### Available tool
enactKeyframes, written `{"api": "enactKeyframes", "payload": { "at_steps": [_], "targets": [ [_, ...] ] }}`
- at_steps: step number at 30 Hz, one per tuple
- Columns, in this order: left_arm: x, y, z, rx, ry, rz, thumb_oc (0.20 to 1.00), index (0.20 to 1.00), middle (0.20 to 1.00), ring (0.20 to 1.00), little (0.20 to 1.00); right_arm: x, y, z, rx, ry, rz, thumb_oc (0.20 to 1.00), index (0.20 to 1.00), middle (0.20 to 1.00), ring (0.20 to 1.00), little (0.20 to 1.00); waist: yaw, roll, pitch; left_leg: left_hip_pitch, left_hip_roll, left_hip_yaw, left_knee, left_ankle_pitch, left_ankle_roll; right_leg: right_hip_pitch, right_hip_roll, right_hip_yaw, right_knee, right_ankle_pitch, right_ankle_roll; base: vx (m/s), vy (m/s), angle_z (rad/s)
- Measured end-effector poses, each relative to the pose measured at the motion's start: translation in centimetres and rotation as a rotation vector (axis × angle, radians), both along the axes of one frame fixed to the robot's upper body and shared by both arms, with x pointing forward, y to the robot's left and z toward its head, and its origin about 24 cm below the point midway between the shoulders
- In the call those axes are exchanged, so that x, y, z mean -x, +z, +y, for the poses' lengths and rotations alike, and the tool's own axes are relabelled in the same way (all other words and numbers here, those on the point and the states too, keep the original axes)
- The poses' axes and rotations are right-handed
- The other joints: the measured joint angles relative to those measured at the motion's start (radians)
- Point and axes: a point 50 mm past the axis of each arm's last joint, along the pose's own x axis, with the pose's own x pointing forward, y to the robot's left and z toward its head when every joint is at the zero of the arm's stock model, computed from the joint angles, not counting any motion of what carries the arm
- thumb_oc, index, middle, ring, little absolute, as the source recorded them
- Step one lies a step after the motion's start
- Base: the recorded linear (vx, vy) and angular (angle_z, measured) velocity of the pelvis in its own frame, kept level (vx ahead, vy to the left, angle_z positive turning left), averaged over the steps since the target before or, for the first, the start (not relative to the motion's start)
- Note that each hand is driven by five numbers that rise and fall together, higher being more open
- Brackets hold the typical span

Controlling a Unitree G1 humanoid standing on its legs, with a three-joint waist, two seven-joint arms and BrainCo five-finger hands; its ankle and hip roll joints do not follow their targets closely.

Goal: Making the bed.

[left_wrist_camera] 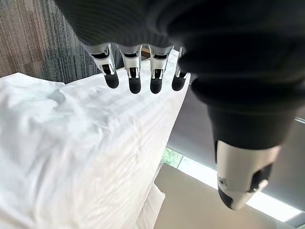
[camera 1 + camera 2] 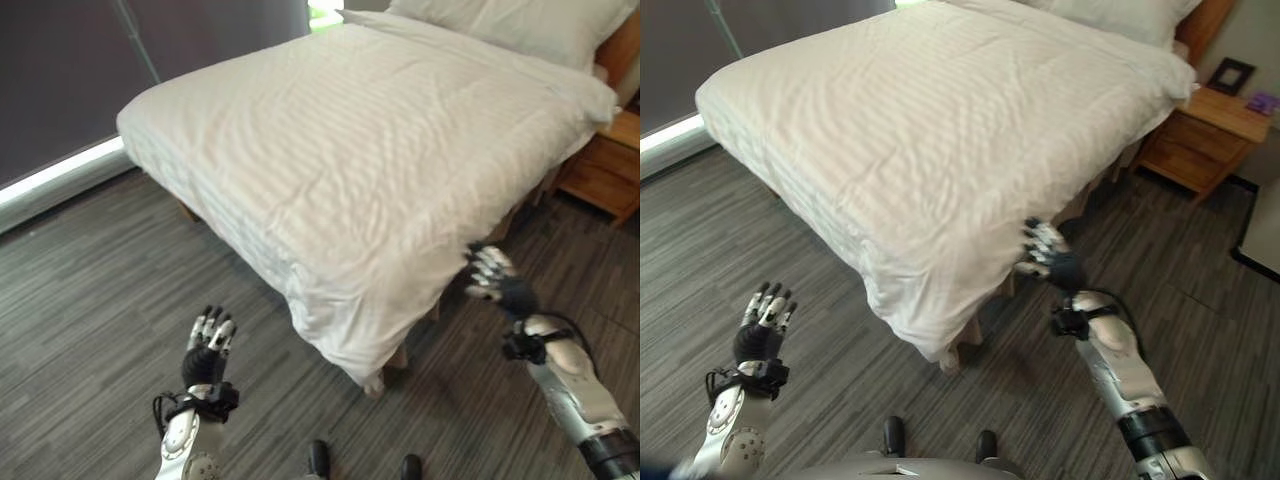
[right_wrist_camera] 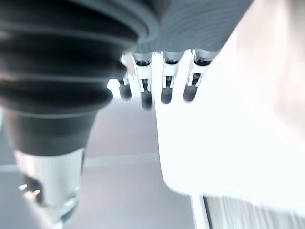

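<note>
Bed (image 2: 380, 150) sits cornerwise to the robot, duvet (image 2: 930, 150) spread flat, its near corner hanging low over bare floor (image 2: 90, 300) with room on both sides. Pillow (image 2: 500, 25) up at the head, nightstand (image 2: 1200, 135) on the far right side. Left hand (image 2: 208, 345) is up over the floor, fingers straight, holding nothing. Right hand (image 2: 1048, 255) is relaxed-open just beside the duvet's edge; can't tell if it touches.

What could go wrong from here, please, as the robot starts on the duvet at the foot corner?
1. The right hand is open at the duvet edge, so it may push the cloth rather than grip it.
2. The left hand hangs over the floor, away from the bed, so a one-handed pull could skew the duvet.
3. The hanging corner might drag on the floor.
</note>
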Motion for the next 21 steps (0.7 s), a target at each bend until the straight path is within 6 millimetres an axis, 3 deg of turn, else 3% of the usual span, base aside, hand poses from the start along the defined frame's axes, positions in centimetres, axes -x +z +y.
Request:
{"api": "enactKeyframes", "payload": {
  "at_steps": [1,3,4,5,6,9,10,13,21],
  "targets": [
    [0.0,-0.1,-0.4,0.015,-0.014,-0.001,1.000,1.000,1.000,1.000,1.000,-1.0,0.2,2.6,-0.011,0.075,0.003,1.000,1.000,1.000,1.000,1.000,0.030,0.008,0.007,-0.009,0.000,-0.005,-0.001,0.001,0.000,-0.003,0.000,-0.008,0.000,0.000,0.000,-0.11,0.004,0.12],
    [-0.3,0.0,-0.8,0.021,-0.028,-0.005,1.000,1.000,1.000,1.000,1.000,-2.2,0.6,5.1,-0.045,0.115,0.001,1.000,1.000,1.000,1.000,1.000,0.040,0.017,0.026,-0.017,0.000,-0.009,0.001,0.007,0.004,-0.010,0.001,-0.014,0.000,0.003,-0.003,-0.12,0.005,0.13],
    [-0.9,0.2,-1.3,0.026,-0.051,-0.021,1.000,1.000,1.000,1.000,1.000,-2.6,0.9,6.7,-0.074,0.140,0.000,0.200,0.200,0.200,0.200,0.200,0.070,0.028,0.039,-0.038,-0.001,-0.022,0.005,0.012,0.005,-0.022,0.001,-0.022,0.001,0.009,-0.004,-0.12,0.001,0.20],
    [-1.1,0.3,-1.4,0.026,-0.054,-0.026,1.000,1.000,1.000,1.000,1.000,-2.7,0.9,6.9,-0.061,0.146,0.000,0.200,0.200,0.200,0.200,0.200,0.068,0.029,0.049,-0.043,-0.002,-0.028,0.005,0.015,0.007,-0.026,0.002,-0.028,0.001,0.011,-0.004,-0.06,-0.002,0.28],
    [-1.3,0.5,-1.4,0.023,-0.055,-0.033,1.000,1.000,1.000,1.000,1.000,-3.5,0.1,8.2,-0.054,0.140,0.043,0.200,0.200,0.200,0.200,0.200,0.104,0.033,0.072,-0.064,-0.004,-0.037,0.005,0.020,0.010,-0.041,0.000,-0.042,0.001,0.012,-0.004,-0.14,-0.002,0.21],
    [-2.2,1.1,-2.0,0.035,-0.076,-0.068,1.000,1.000,1.000,1.000,1.000,-4.2,-0.3,8.7,-0.020,0.128,0.068,0.200,0.200,0.200,0.200,0.200,0.137,0.040,0.119,-0.104,-0.010,-0.057,0.006,0.032,0.017,-0.070,-0.003,-0.058,0.004,0.018,-0.004,-0.14,0.005,0.20],
    [-2.7,1.4,-2.2,0.040,-0.090,-0.082,1.000,1.000,1.000,1.000,1.000,-4.8,0.1,8.7,0.008,0.118,0.058,0.200,0.200,0.200,0.200,0.200,0.131,0.046,0.144,-0.119,-0.010,-0.065,0.007,0.039,0.015,-0.079,-0.002,-0.067,0.005,0.022,-0.005,-0.13,0.014,0.37],
    [-3.6,2.1,-2.2,0.035,-0.095,-0.111,1.000,1.000,1.000,1.000,1.000,-5.9,-0.2,7.3,0.066,0.038,0.074,0.200,0.200,0.200,0.200,0.200,0.160,0.052,0.192,-0.137,-0.018,-0.085,0.007,0.047,0.017,-0.088,-0.008,-0.090,0.004,0.023,-0.005,-0.08,0.020,0.18],
    [-4.3,2.9,-1.9,0.017,-0.099,-0.146,1.000,1.000,1.000,1.000,1.000,-8.6,2.2,2.5,0.088,-0.174,0.029,0.200,0.200,0.200,0.200,0.200,0.164,0.077,0.282,-0.201,-0.021,-0.093,0.007,0.055,0.024,-0.146,-0.009,-0.098,0.005,0.031,-0.006,-0.04,0.035,0.02]
  ]
}}
